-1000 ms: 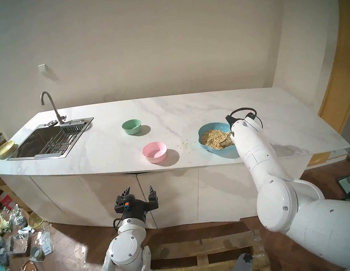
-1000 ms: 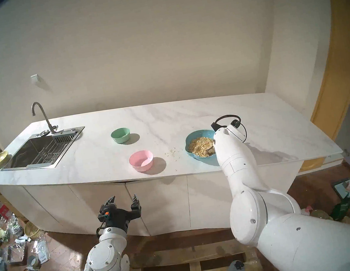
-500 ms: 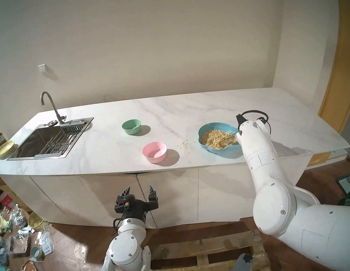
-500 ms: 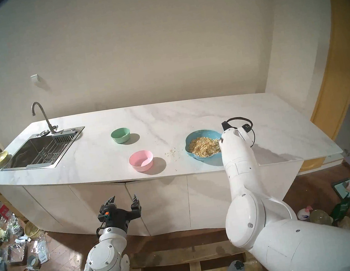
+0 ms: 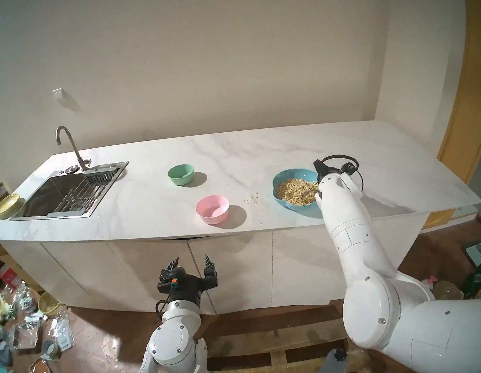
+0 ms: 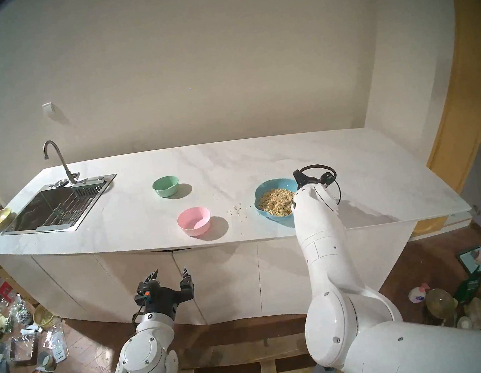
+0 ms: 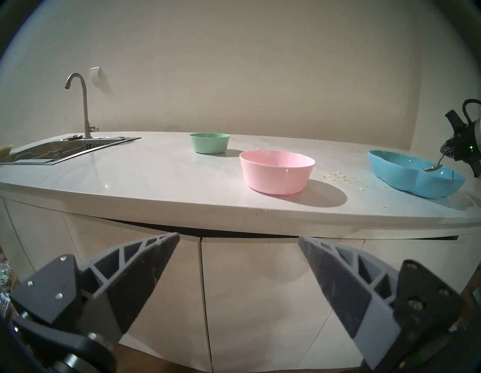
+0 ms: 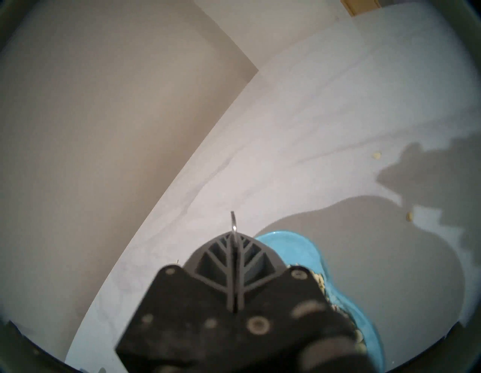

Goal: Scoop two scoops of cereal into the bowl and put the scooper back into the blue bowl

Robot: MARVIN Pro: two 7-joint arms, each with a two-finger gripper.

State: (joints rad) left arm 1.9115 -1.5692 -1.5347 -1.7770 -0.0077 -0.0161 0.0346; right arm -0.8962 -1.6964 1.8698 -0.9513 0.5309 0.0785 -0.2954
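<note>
Four dishes on the worktop [image 5: 258, 147]: one pink bowl [image 5: 212, 209], one mint-green bowl [image 5: 181, 174], one blue bowl [image 5: 284, 177] with a wavy rim, one yellow dish [image 5: 7, 204] by the sink. One heap of cereal [image 5: 293, 191] in the blue one, plus one small scatter of loose flakes [image 5: 253, 200] between pink and blue. One spoon [image 7: 433, 168]. One sink [image 5: 57, 195], one tap [image 5: 69, 144]. Two arms, so two tools: left tool [image 5: 192, 262], right tool [image 8: 235, 238].
</note>
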